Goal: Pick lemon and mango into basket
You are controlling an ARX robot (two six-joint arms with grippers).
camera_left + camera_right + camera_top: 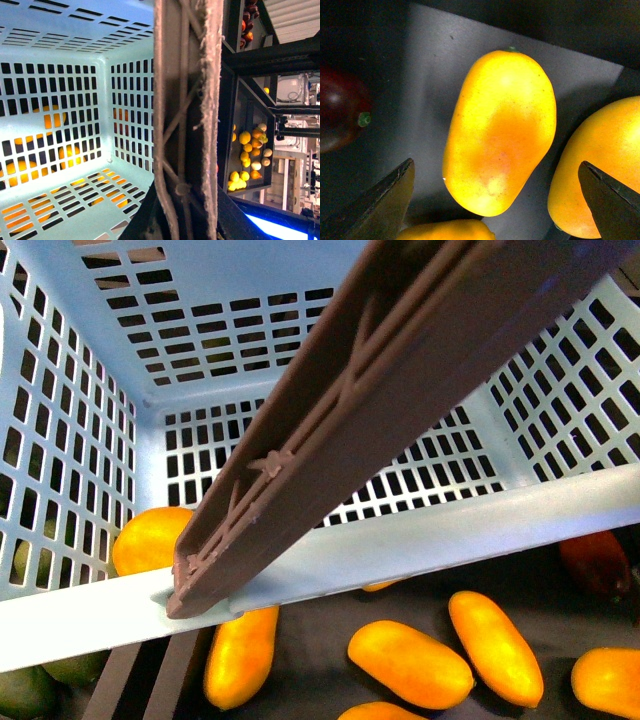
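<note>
The light teal basket [450, 535] fills the front view, its brown handle [360, 410] slanting across it. In the left wrist view my left gripper [182, 220] is shut on that handle [185, 100], beside the basket [107, 100], which holds an orange-yellow mango. My right gripper [497, 200] stands open, its dark fingers [385, 200] on either side of an orange-yellow mango [500, 130] lying on a dark surface. Below the basket lie more mangoes [410, 663]. I cannot tell the lemon for certain; small yellow fruits [244, 137] sit in a far tray.
A second mango [600, 165] lies close beside the right finger, and a third [440, 231] near the jaws. A dark red fruit [337, 115] sits further off. Dark green fruits [25, 690] show under the basket's left corner.
</note>
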